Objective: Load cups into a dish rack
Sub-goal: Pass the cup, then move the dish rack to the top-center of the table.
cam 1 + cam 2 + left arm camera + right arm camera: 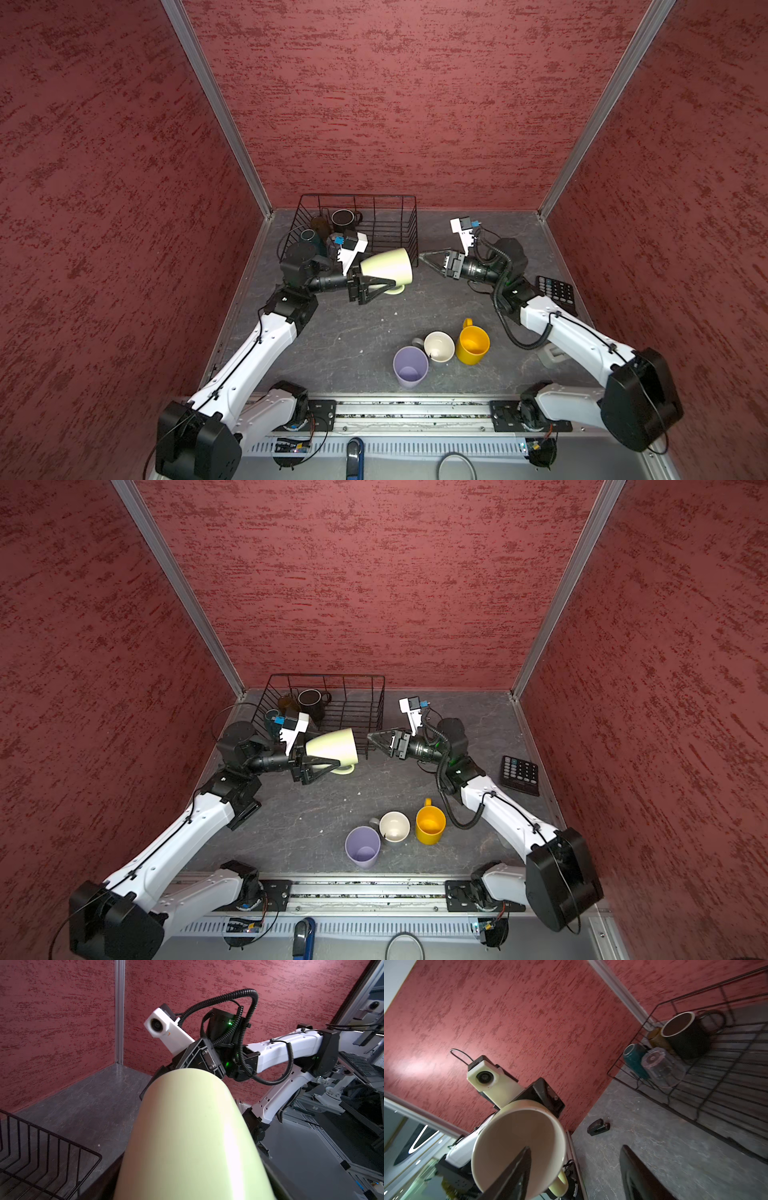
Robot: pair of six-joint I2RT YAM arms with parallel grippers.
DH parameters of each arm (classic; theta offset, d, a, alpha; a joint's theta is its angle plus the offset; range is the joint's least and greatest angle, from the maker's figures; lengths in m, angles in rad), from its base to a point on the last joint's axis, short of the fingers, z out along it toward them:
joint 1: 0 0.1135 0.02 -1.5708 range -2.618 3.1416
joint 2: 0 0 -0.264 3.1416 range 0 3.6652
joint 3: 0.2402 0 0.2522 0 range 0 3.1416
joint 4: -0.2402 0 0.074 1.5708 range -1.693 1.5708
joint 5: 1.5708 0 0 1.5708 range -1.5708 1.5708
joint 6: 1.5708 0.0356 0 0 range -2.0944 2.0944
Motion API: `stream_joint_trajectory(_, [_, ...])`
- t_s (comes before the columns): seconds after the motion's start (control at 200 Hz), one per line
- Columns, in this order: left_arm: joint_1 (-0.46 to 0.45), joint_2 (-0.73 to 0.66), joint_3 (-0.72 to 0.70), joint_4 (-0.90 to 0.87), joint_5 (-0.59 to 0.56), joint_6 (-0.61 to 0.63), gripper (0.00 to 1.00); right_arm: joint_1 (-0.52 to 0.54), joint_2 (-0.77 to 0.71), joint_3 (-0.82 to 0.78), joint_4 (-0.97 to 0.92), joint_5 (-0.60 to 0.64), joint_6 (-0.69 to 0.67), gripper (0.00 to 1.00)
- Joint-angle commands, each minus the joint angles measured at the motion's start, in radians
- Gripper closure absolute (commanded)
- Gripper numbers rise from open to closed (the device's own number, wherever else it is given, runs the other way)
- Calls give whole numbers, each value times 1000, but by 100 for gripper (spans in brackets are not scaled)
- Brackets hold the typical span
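the left claw [384, 275] clenches the pale green glossy ceramic mug [390, 264] sideways over the counter [353, 332], just beside the black wire dish rack [415, 232], while the right claw [428, 255] gapes empty at its rim, so the smooth tapered wall may slip or clip the wire.

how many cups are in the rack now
4, all at the left end of the dish rack: black mug and amber tumbler far, teal mug and clear glass nearer. The left arm may hide more.

No legible text, label or number anywhere.
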Motion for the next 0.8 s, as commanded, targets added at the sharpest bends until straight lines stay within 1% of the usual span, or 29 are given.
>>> stream_joint_trajectory(0.0, [-1, 24, 102, -98, -106, 35, 100, -40, -82, -3, -220, 165, -102, 24])
stream_joint_trajectory(0.18, [-4, 118, 245, -274, -236, 54, 100, -91, -178, 2, -384, 307, -183, 8])
stream_joint_trajectory(0.301, [-8, 197, 348, -386, -324, 56, 100, -107, -217, 13, -459, 376, -220, 2])
stream_joint_trajectory(0.536, [-11, 367, 561, -574, -499, 67, 100, -118, -247, 26, -529, 429, -262, 1])
stream_joint_trajectory(0.791, [-13, 607, 856, -838, -710, 61, 100, -124, -260, 28, -568, 451, -297, 1])
